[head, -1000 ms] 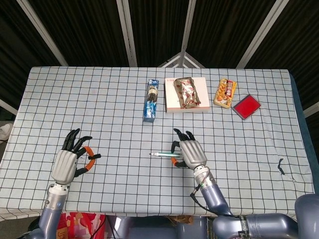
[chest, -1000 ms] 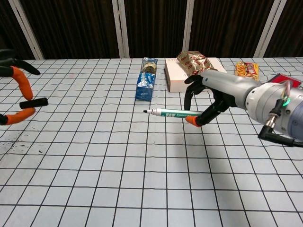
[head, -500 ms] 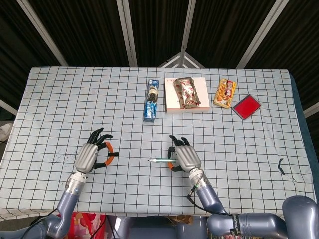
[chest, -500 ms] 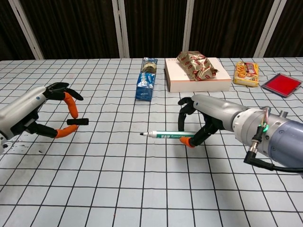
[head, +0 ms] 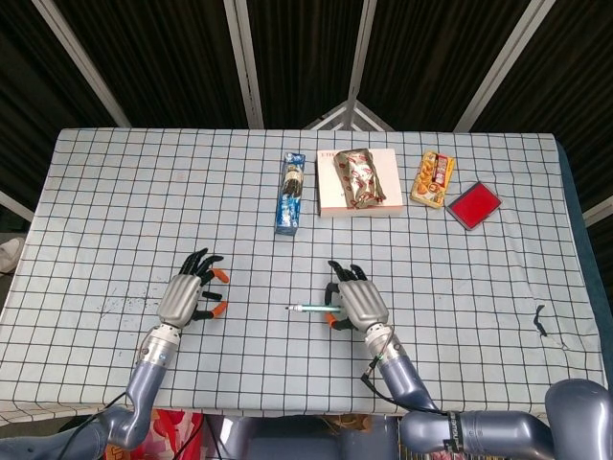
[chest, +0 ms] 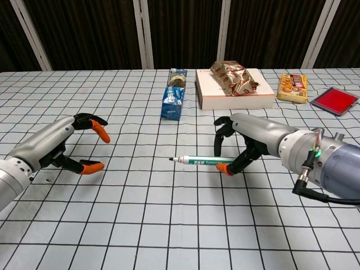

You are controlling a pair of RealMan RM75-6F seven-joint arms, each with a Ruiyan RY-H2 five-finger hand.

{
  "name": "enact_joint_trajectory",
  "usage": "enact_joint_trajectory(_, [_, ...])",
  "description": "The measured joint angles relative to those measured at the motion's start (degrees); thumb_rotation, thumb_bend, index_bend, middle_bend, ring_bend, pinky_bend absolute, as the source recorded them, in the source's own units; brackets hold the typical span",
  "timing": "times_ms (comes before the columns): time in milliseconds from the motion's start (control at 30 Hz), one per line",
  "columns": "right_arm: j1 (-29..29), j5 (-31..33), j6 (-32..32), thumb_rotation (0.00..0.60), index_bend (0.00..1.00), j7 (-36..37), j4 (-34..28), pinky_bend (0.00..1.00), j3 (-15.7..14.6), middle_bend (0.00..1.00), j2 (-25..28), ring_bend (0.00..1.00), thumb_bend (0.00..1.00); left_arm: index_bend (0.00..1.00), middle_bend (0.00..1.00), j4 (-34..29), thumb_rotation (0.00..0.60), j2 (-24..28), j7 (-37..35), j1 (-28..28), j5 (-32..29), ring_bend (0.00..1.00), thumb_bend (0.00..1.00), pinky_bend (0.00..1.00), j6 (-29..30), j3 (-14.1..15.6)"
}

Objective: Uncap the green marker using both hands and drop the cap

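My right hand (chest: 250, 140) (head: 355, 302) pinches the green marker (chest: 201, 162) (head: 311, 309) at its rear end, just above the checked tablecloth. The marker lies level, and its bare dark tip points left toward my other hand. My left hand (chest: 59, 147) (head: 188, 298) hovers low over the cloth at the left, thumb and fingers spread apart, with nothing between them. I can see the black cap by my left thumb in both views.
At the back of the table lie a blue biscuit pack (chest: 174, 101), a white box (chest: 247, 101) with a crinkled snack bag (chest: 233, 76) on it, a yellow snack pack (chest: 293, 86) and a red case (chest: 335, 100).
My left hand came in toward the middle and sank lower. Its fingers spread, and the black cap it pinched is gone from them. My right hand sank lower with the marker.
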Motion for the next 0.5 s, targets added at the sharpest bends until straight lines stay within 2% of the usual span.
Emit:
enact_joint_trajectory(67, [-0.10,-0.01,-0.02,0.600,0.65,-0.05,-0.02,0.07,0.09,0.08,0.10,0.17,0.50,0.14,0.00,-0.85,0.600,0.39,0.02,-0.06,0.05,0.00,0.19,0.00,0.08,-0.04])
enact_joint_trajectory(200, [-0.29,0.24,-0.26,0.600,0.65,-0.18,0.36,0.07,0.15,0.08,0.13,0.17,0.50,0.14,0.00,-4.52,0.600,2.54,-0.55,0.06,0.39,0.00,0.18,0.00,0.70,-0.09])
enact_joint_trajectory(500, [-0.53,0.33,-1.63,0.600,0.65,0.88,2.72,0.07,0.40,0.08,-0.78,0.16,0.50,0.15,0.01,-20.84,0.600,12.77,-1.19,2.37,1.65,0.00,0.18,0.00,5.99,-0.61])
